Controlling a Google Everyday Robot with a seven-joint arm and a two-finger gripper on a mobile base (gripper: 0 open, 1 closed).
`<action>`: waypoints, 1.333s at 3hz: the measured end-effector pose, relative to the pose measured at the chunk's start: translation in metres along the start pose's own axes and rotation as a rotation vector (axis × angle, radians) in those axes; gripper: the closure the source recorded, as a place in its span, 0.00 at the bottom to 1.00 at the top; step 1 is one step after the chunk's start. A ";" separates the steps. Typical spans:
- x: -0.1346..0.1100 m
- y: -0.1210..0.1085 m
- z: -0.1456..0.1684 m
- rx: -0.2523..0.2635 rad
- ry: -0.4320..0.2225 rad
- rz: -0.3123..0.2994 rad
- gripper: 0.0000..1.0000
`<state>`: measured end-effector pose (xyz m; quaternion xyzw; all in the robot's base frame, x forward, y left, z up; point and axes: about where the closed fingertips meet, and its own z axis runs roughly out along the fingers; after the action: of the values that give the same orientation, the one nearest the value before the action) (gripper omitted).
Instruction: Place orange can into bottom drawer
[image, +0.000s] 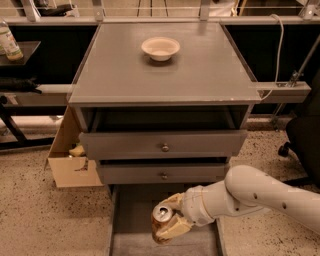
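Gripper (168, 221) clamped on the orange can (161, 223) at the foot of the grey cabinet (200, 75).
A cardboard box (75, 167) sits on the floor against the cabinet's left side. A cream bowl (160, 48) stands toward the back of the cabinet's top surface. Below the cabinet's two knobbed drawers, the bottom drawer (134, 205) is pulled out, and the can, silver top showing, is held over its floor. The white arm (260, 195) reaches in from the cabinet's right.
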<state>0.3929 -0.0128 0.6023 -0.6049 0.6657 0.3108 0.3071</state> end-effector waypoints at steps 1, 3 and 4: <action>0.072 -0.014 0.042 -0.022 0.037 0.078 1.00; 0.086 -0.020 0.047 -0.007 0.037 0.081 1.00; 0.130 -0.039 0.058 0.054 0.038 0.081 1.00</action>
<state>0.4237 -0.0499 0.4630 -0.5747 0.7037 0.2933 0.2976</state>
